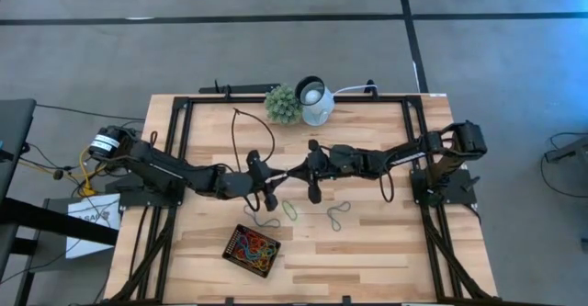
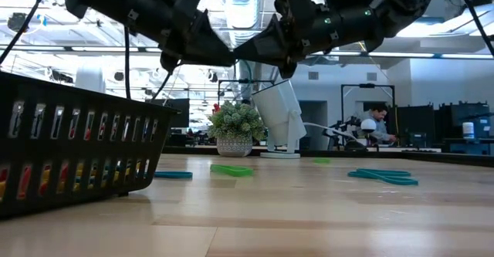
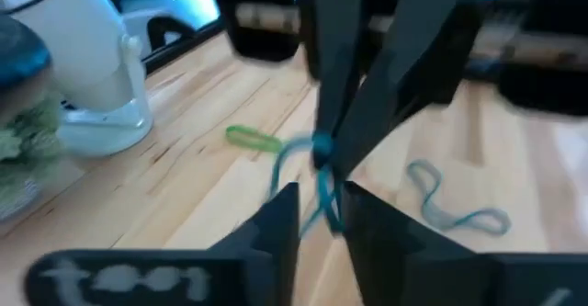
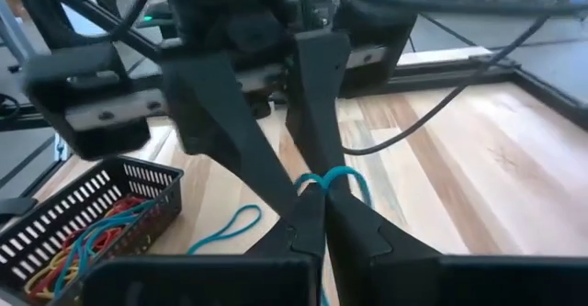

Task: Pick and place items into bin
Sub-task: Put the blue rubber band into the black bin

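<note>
- Both grippers are met above the middle of the worktop (image 1: 367,242); one blue-green rubber band (image 4: 323,181) is held between them, clear of the surface.
- Right gripper (image 4: 312,216): fingers pressed together, pinching the band at its lower part. Left gripper (image 3: 317,205): fingers close together with the band running between them (a firm pinch is judged likely, but contact is blurred).
- The band is seen hanging in slack loops at the fingertips; it is judged very light, thin, soft and stretchy, with no stiffness of its own.
- Handling note: such a loop is expected to sag, twist or snap back when one end is let go, and could cling to a fingertip. A pinch across both strands near the loop's middle is judged safest (an edge grip may slip off).
- Bin (image 1: 252,249): black slotted tray near the front edge of the worktop, on the left arm's side, already holding a tangle of red, yellow and orange bands.
- Loose bands on the worktop: a green one (image 1: 290,210) and two grey-blue ones (image 1: 339,214), lying flat, just in front of the grippers, apart from each other.
- Behind: a plant ball (image 1: 283,104) and a white lamp (image 1: 315,100), well apart from the bin.
</note>
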